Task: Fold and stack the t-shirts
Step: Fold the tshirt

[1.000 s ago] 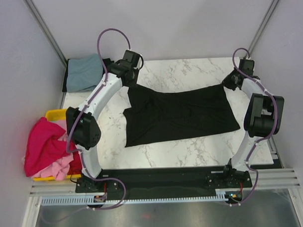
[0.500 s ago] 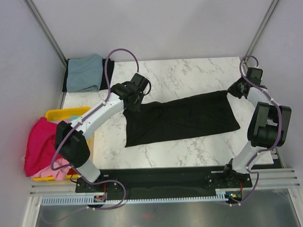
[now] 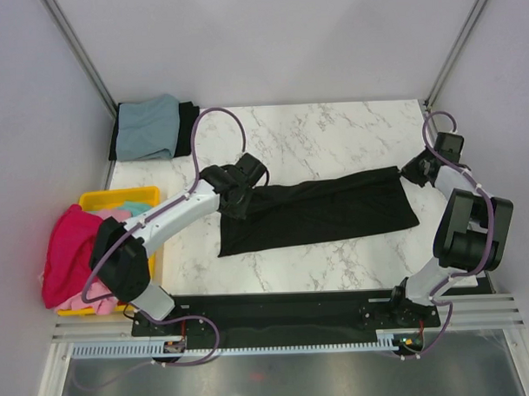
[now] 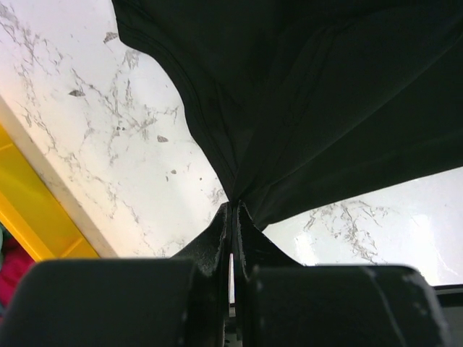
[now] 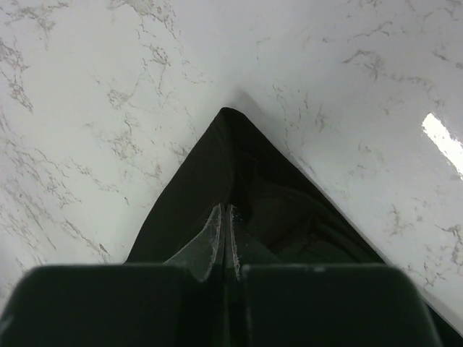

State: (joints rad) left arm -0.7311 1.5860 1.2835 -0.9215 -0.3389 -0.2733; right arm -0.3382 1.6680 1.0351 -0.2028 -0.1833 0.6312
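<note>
Well out to the left of the left pincer [image 3: 238,201], heaped over the near side of the yellow bin [image 3: 117,200]: crumpled magenta and pink t-shirts [image 3: 68,253], plus a scrap of teal inside the bin. Beyond and to the left of that same pincer, at the far left corner of the tabletop [image 3: 331,126]: a folded grey-blue t-shirt [image 3: 149,125], resting on a smaller black t-shirt [image 3: 189,129].

Clenched hard, jaws pressed together on the bunched left end of the large black t-shirt [image 3: 326,209]. Seen from the left wrist, dark cloth fanning up and away from the pinch, with marble and a yellow strip of bin off to the left.

Stretched rightward from that grip as a long band, long axis running across the tabletop from one pincer to the other. Far edge drawn taut and climbing slightly toward the right; near edge lying flat on the marble, closer to the arm bases than either pincer. Hard to say which end is collar and which hem, with the folds this dark.

Likewise clamped shut: right pincer [image 3: 411,171], gripping the far right corner of the shirt. From its wrist view, that corner tapering to a point just ahead of the closed jaws, pointing away from the pincer, bare marble on both sides.
</note>
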